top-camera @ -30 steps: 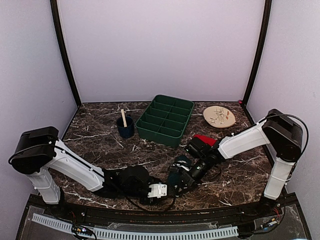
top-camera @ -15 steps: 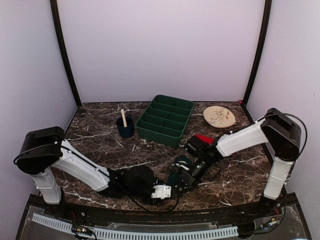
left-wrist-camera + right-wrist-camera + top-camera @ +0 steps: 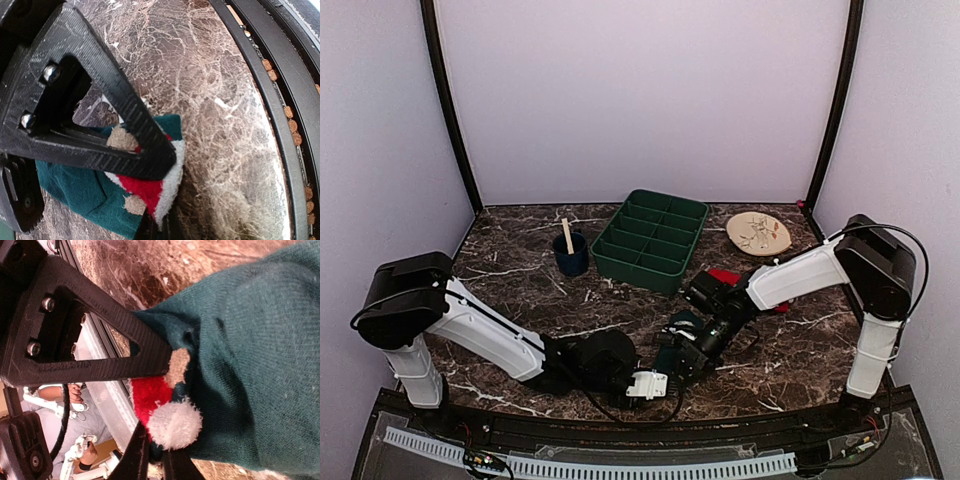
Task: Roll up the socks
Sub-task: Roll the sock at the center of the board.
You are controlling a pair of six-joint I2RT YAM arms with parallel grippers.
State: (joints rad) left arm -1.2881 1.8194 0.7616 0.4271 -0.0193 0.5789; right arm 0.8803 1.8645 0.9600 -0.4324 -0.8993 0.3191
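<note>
The dark teal-green sock lies at the near middle of the table; the red cloth lies apart from it, behind the right arm. The sock's white-and-tan patched end (image 3: 172, 172) is bunched together with teal cloth (image 3: 75, 187). My left gripper (image 3: 157, 192) is shut on that bunched end just above the marble. From the other side my right gripper (image 3: 152, 400) pinches the same red and white tuft (image 3: 172, 422), with the teal sock (image 3: 250, 350) draped past its fingers. In the top view the two grippers (image 3: 660, 378) (image 3: 677, 352) meet nose to nose.
A green compartment tray (image 3: 652, 240) stands at the back middle. A dark blue cup (image 3: 570, 256) holding a wooden stick sits to its left. A tan plate (image 3: 758, 232) is at the back right. The black front rail (image 3: 280, 115) runs close by the sock.
My left gripper slid right to the sock's end and closed on it. The right arm crept slightly left, still pinching the same end.
</note>
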